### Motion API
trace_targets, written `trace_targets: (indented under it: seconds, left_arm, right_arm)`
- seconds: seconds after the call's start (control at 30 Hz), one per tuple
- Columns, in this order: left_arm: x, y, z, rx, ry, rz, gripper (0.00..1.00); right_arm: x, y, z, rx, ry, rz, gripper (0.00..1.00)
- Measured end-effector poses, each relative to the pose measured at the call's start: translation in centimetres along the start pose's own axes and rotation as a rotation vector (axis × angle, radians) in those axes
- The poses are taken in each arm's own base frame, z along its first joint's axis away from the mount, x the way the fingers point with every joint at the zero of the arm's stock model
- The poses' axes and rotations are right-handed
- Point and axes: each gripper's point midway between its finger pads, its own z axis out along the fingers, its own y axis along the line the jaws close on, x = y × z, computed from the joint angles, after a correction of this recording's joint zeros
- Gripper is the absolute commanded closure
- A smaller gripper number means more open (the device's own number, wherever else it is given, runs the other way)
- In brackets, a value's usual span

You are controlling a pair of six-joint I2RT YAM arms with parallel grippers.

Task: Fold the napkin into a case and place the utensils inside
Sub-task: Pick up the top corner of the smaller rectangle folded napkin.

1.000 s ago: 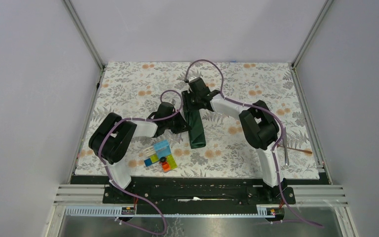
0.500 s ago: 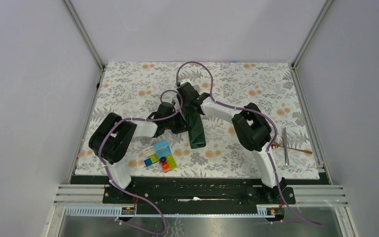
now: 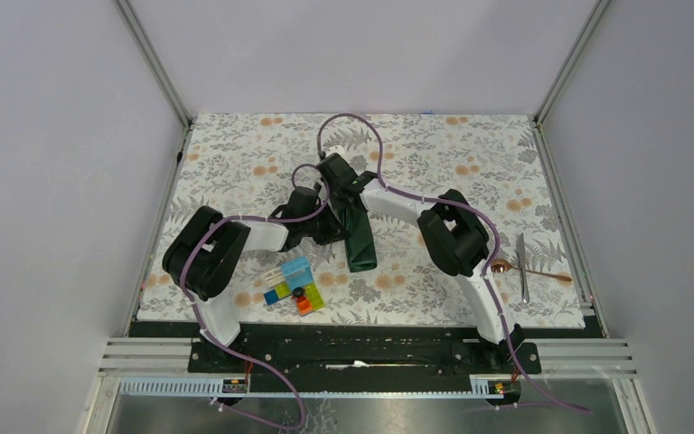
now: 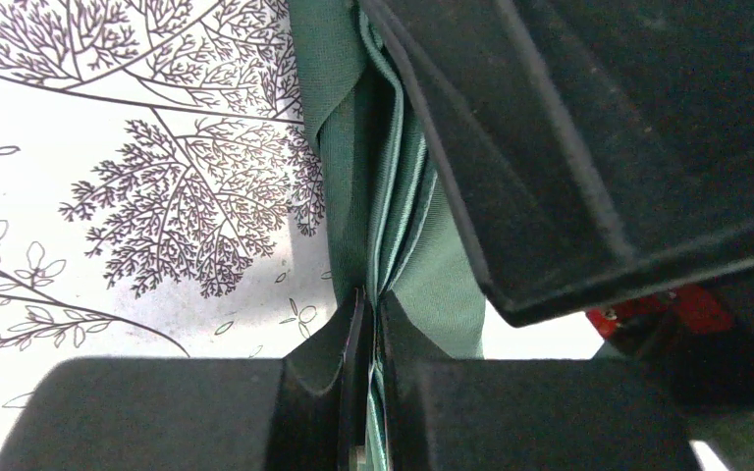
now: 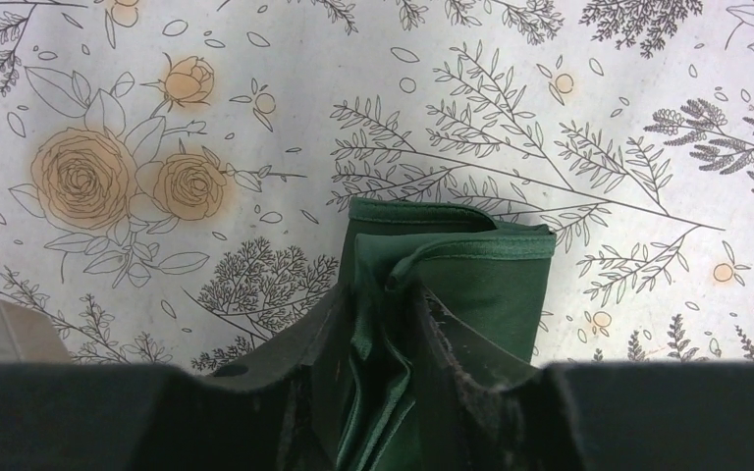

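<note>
Top external: the napkin (image 3: 360,242) lies near the middle of the desk (image 3: 470,145) on a floral cover. It is folded into a narrow dark green strip. Its long axis runs from the far side toward the arms, with the near end leaning slightly right. The left gripper (image 3: 332,226) meets the strip's left edge about halfway along. The right gripper (image 3: 339,188) sits over its far end. Well to the right, the spoon (image 3: 533,272) lies crosswise with its bowl pointing left. The silver utensil (image 3: 522,268) lies across it, pointing far to near. The blocks (image 3: 294,287) sit near the left of the napkin's near end, apart from it.

Left wrist: the left gripper (image 4: 373,316) is closed on the napkin (image 4: 353,196), with several thin layers pinched between its two fingers. The strip runs straight up the view away from the fingers, its folded edges showing as pale lines. The right arm's black body fills the upper right, over the cloth.

Right wrist: the right gripper (image 5: 388,329) has its fingers (image 5: 442,353) on both sides of a bunched, raised fold of the napkin (image 5: 471,275), closing on it. The cloth extends away from the gripper and ends in a squared, doubled edge lying across the view on the floral cover.
</note>
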Motion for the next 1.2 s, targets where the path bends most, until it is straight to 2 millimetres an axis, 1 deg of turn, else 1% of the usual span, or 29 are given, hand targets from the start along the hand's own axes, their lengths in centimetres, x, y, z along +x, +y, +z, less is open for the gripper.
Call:
trace_targets:
  seconds: [0.1,0.3,0.37,0.5,0.6,0.73,0.8,0.83,0.9,0.93,0.97,1.0,1.07,1.1,1.13,1.2]
  left_arm:
    - [0.0,0.0,0.0,0.000,0.000,-0.001,0.91]
    - [0.0,0.0,0.0,-0.001,0.000,-0.003,0.89]
    - [0.0,0.0,0.0,0.001,-0.001,-0.003,0.85]
    - [0.1,0.0,-0.2,0.014,-0.009,0.000,0.72]
    - [0.2,0.0,-0.8,0.021,-0.017,0.012,0.57]
    - [0.3,0.2,-2.4,0.024,-0.034,0.037,0.42]
    - [0.2,0.7,-3.3,0.018,-0.048,0.038,0.04]
    - [0.1,0.9,-3.9,0.021,-0.055,0.022,0.02]
    - [-0.8,0.7,-5.1,0.035,-0.095,0.029,0.02]
    - [-1.3,0.7,-5.7,0.036,-0.120,0.025,0.03]
    - [-1.7,0.6,-6.3,0.040,-0.139,0.022,0.07]
    - [-2.1,0.6,-6.8,0.038,-0.158,0.018,0.13]
    - [-2.8,0.8,-7.7,0.026,-0.191,0.010,0.32]
    - [-3.2,0.8,-8.1,0.021,-0.207,0.006,0.37]
    - [-3.6,0.9,-8.5,0.011,-0.224,0.004,0.40]
    - [-4.6,1.2,-9.1,-0.026,-0.247,0.006,0.52]
  right_arm:
    - [0.0,-0.1,0.0,0.011,-0.003,-0.002,0.78]
    - [-0.1,-0.2,0.2,0.020,-0.015,0.008,1.00]
    - [0.0,-0.2,0.3,0.020,-0.016,0.013,1.00]
    - [0.1,0.0,0.4,0.013,-0.023,0.026,1.00]
    - [0.7,0.4,0.3,-0.018,-0.024,0.051,1.00]
    - [1.3,0.7,-0.3,-0.079,-0.026,0.113,1.00]
    - [1.4,0.6,-0.6,-0.118,-0.025,0.167,1.00]
    - [1.3,0.4,-0.6,-0.129,-0.027,0.190,1.00]
    - [0.9,-0.3,-0.7,-0.154,-0.034,0.248,1.00]
    - [0.8,-0.7,-0.6,-0.162,-0.036,0.273,1.00]
    - [0.6,-1.1,-0.6,-0.169,-0.040,0.301,1.00]
    - [0.4,-1.4,-0.5,-0.174,-0.042,0.318,1.00]
    - [0.2,-1.8,-0.4,-0.181,-0.045,0.350,1.00]
    - [0.1,-1.8,-0.4,-0.186,-0.045,0.359,1.00]
    - [0.0,-1.7,-0.4,-0.191,-0.046,0.366,1.00]
    - [-0.1,-1.4,-0.4,-0.203,-0.049,0.372,1.00]
